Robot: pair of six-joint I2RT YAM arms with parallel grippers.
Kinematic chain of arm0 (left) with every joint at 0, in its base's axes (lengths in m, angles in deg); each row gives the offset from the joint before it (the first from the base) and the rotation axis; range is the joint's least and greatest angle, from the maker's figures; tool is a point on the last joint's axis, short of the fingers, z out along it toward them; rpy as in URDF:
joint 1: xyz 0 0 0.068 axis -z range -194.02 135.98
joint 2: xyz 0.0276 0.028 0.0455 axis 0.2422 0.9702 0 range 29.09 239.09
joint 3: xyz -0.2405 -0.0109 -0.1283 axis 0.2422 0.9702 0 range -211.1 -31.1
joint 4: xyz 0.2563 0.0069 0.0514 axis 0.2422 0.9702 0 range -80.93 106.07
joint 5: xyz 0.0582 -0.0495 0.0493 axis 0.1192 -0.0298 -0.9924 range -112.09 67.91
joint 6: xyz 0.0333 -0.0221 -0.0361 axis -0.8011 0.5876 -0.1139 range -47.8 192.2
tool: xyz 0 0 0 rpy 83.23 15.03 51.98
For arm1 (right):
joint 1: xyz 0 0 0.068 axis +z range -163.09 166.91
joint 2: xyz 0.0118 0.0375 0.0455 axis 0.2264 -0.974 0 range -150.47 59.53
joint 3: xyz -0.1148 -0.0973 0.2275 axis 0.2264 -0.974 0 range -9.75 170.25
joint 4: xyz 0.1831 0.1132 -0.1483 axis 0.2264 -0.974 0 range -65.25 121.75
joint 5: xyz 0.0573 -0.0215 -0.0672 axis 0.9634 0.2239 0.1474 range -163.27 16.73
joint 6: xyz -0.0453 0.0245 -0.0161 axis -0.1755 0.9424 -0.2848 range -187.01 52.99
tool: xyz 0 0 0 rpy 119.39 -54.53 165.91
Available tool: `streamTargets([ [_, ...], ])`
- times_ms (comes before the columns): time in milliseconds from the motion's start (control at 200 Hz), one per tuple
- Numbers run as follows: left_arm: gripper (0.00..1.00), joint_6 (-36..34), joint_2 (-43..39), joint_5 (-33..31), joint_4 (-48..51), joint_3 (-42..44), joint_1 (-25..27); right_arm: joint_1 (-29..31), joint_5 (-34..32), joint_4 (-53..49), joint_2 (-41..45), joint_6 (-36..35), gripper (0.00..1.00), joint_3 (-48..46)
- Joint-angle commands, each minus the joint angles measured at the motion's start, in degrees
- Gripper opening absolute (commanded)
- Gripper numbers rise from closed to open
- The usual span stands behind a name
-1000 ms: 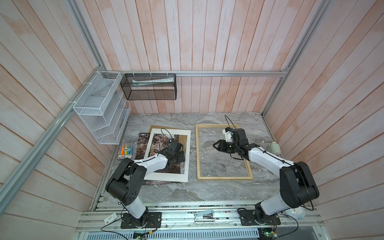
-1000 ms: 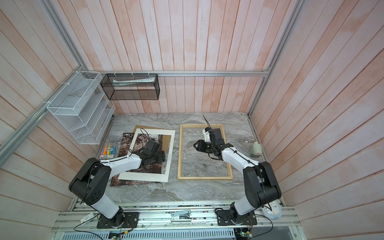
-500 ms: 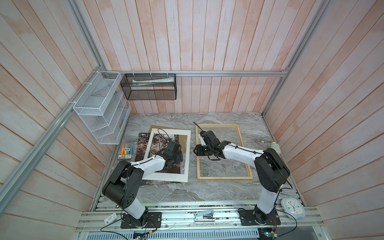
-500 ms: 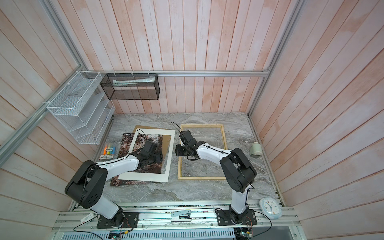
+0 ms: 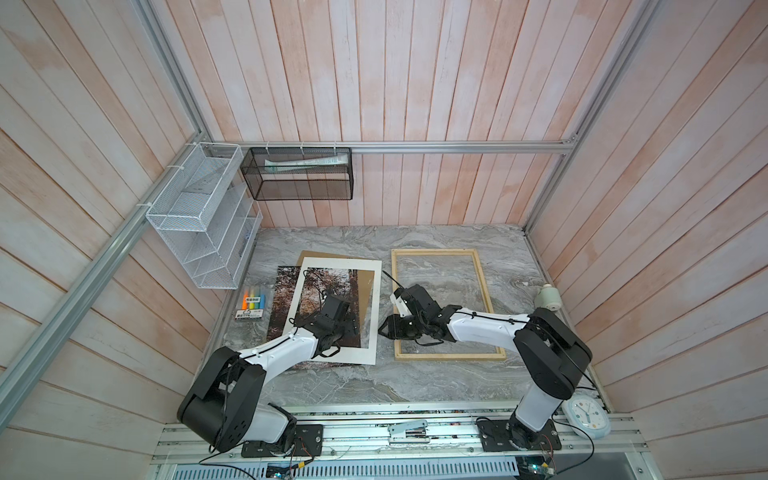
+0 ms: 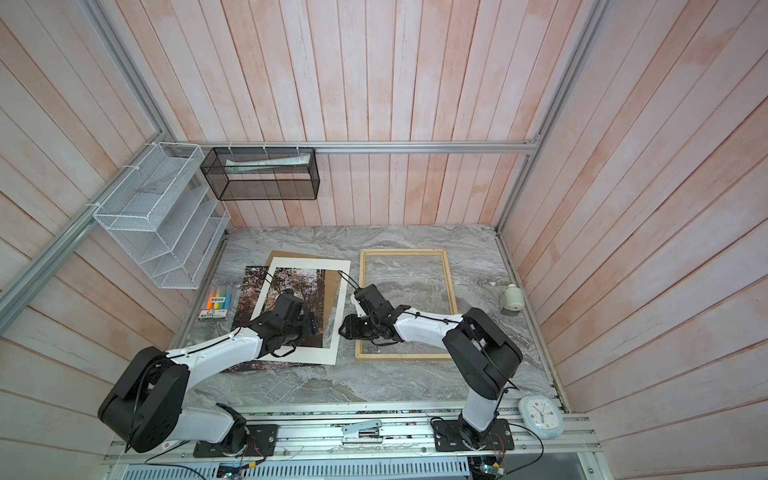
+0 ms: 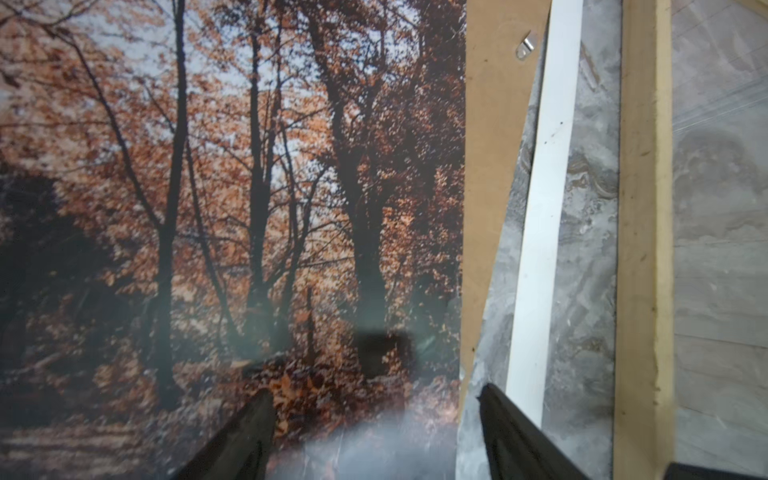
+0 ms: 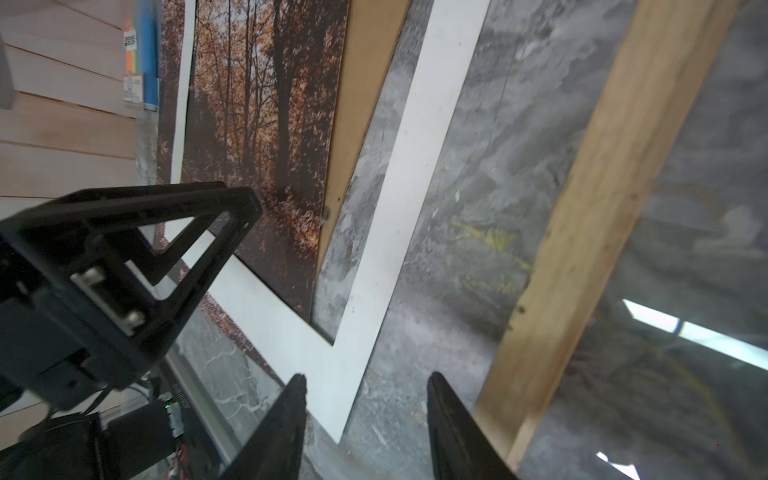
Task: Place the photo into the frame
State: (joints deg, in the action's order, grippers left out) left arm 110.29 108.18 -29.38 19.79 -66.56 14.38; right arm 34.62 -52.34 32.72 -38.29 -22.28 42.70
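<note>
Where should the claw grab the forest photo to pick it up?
Probably its long left edge, sliding in low from the left. The photo lies flat and thin with the white mat on top, and that strip sticks out uncovered. The left claw, open above the photo, is nearest.

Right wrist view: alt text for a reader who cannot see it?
The right gripper, jaws open, hangs over a corner of the white mat, which lies on the autumn-forest photo. The pale wooden frame lies alongside on the marble table.
</note>
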Motion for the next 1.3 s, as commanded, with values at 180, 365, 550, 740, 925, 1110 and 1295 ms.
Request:
streamTargets([
  [180,0.78,4.6,-5.5,-1.0,2.8,4.7,1.5,5.7,3.9,6.5,3.4,12.2,0.52,-2.8],
  [365,0.78,5.0,-5.7,-1.0,2.4,6.5,1.7,8.1,4.0,8.3,2.1,15.9,0.63,-3.6],
  [550,0.78,5.2,-6.0,-0.6,0.6,7.9,1.8,8.5,2.3,12.9,2.1,21.6,0.63,-7.7],
  [740,0.78,5.7,-6.7,0.1,-1.2,9.3,1.8,9.0,0.8,18.1,0.8,27.6,0.62,-10.7],
  [925,0.78,5.4,-7.7,0.6,-2.1,10.4,1.8,9.3,-1.6,18.7,-0.1,31.3,0.61,-11.0],
  [1110,0.77,5.3,-8.9,0.8,-1.9,10.8,1.8,9.7,-2.6,19.1,-1.9,33.9,0.6,-10.5],
  [1295,0.78,5.2,-11.9,-0.3,-0.6,10.9,1.8,10.0,-2.9,18.4,-3.7,34.4,0.6,-9.4],
])
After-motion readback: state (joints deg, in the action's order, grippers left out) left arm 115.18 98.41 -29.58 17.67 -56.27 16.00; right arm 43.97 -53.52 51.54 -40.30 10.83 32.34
